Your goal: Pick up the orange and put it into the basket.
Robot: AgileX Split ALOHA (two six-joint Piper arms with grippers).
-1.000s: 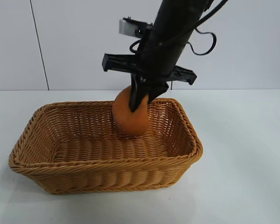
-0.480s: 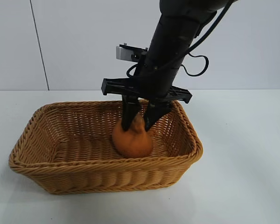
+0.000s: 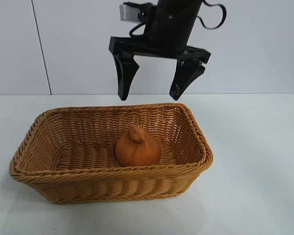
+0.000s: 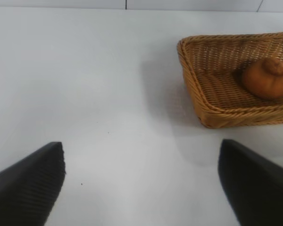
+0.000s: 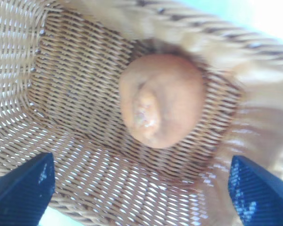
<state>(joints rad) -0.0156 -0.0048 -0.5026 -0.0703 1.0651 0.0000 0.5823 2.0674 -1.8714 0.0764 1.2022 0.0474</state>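
Orange sits in basket; right gripper jaws spread empty above rim; left gripper agape

Left hand hovering over the white bench with fingers spread wide, basket sitting well ahead, orange resting inside it, knobbed top pointing up.

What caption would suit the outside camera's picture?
Right gripper open above the basket, the orange resting inside.
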